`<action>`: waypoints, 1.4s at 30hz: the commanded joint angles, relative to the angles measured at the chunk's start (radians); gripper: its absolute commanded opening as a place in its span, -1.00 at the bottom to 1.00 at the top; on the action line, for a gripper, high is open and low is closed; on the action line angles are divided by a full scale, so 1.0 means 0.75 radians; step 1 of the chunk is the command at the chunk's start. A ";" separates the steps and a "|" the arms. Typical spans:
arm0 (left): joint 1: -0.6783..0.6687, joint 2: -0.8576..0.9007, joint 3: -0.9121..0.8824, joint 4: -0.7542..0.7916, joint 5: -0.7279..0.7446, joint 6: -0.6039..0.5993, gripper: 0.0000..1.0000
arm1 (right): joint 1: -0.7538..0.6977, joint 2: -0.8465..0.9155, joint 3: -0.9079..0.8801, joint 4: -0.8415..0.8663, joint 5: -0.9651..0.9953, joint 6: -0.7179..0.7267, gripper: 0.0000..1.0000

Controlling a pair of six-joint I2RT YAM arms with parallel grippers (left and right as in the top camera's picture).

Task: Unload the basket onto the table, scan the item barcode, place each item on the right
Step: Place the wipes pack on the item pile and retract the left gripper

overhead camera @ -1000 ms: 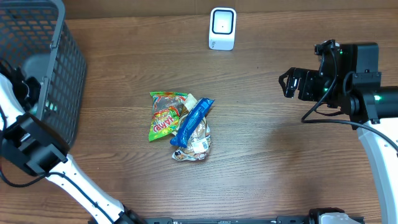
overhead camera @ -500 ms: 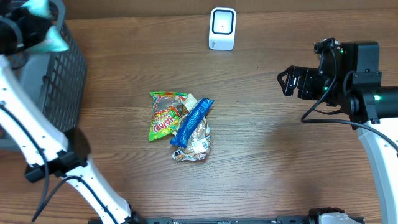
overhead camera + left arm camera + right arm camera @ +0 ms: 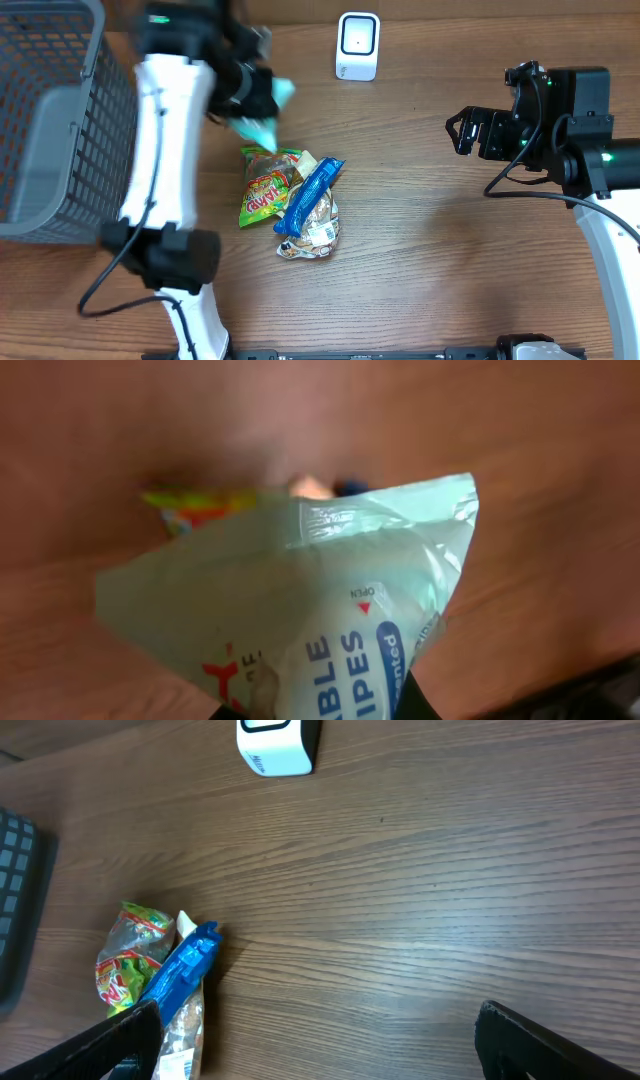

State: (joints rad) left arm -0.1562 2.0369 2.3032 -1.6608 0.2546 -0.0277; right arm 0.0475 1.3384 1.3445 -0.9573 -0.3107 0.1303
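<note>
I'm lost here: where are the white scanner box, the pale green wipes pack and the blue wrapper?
white scanner box [image 3: 357, 44], overhead view, its dark window
pale green wipes pack [image 3: 300, 600], left wrist view, middle of its front
blue wrapper [image 3: 310, 194], overhead view, its middle

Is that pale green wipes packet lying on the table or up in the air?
In the air: the left gripper holds the wipes packet clear of the table.

Looks like a mock shop checkout on a robot bench: wood-grain table [image 3: 450, 270], grey mesh shopping basket [image 3: 60, 110] upper left, white barcode scanner [image 3: 357, 45] top centre, snack packets [image 3: 290, 195] piled mid-frame.
</note>
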 commanded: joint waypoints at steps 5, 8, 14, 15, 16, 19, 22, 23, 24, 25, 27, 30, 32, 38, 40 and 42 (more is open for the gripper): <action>-0.126 0.003 -0.533 0.199 -0.063 0.003 -0.92 | 0.004 -0.003 0.023 0.005 -0.008 0.005 1.00; -0.152 0.003 -0.687 0.294 -0.076 0.008 -0.92 | 0.004 -0.003 0.023 0.006 -0.008 0.005 1.00; -0.159 0.003 -0.875 0.366 -0.083 0.007 -0.92 | 0.004 -0.003 0.023 0.004 -0.008 0.005 1.00; -0.159 0.003 -0.877 0.365 -0.082 0.007 -0.92 | 0.004 -0.003 0.023 0.006 -0.008 0.005 1.00; -0.159 0.003 -0.877 0.366 -0.079 0.007 -0.83 | 0.004 -0.003 0.023 0.007 -0.008 0.005 1.00; -0.159 0.003 -0.877 0.367 -0.073 0.007 -0.05 | 0.004 -0.003 0.023 0.007 -0.008 0.005 1.00; -0.159 0.003 -0.876 0.367 -0.073 0.007 0.19 | 0.004 -0.003 0.023 0.007 -0.008 0.005 1.00; -0.159 0.003 -0.874 0.367 -0.073 0.007 0.19 | 0.004 -0.003 0.023 0.007 -0.008 0.005 1.00; -0.159 0.003 -0.862 0.366 -0.073 0.007 0.15 | 0.004 -0.003 0.023 0.007 -0.008 0.005 1.00; -0.159 0.002 -0.851 0.365 -0.070 0.006 0.13 | 0.004 -0.003 0.023 0.007 -0.008 0.005 1.00; -0.159 -0.006 -0.801 0.365 -0.047 0.002 0.12 | 0.004 -0.003 0.023 0.007 -0.008 0.005 1.00; -0.159 -0.014 -0.680 0.346 -0.019 0.002 0.13 | 0.004 -0.003 0.023 0.007 -0.008 0.004 1.00; -0.159 -0.019 -0.557 0.311 -0.020 0.003 0.15 | 0.004 -0.003 0.023 0.008 -0.008 0.004 1.00; -0.156 -0.024 -0.175 0.196 -0.030 0.008 0.18 | 0.004 -0.003 0.023 0.008 -0.008 0.004 1.00; -0.156 -0.024 -0.083 0.171 -0.045 0.008 0.18 | 0.004 -0.003 0.023 0.009 -0.008 0.004 1.00; -0.149 -0.024 0.038 0.135 -0.077 0.007 0.18 | 0.004 -0.003 0.023 0.013 -0.009 0.005 1.00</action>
State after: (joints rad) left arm -0.2687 2.0472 2.2112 -1.5345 0.2146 -0.0269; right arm 0.0475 1.3384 1.3445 -0.9569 -0.3103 0.1307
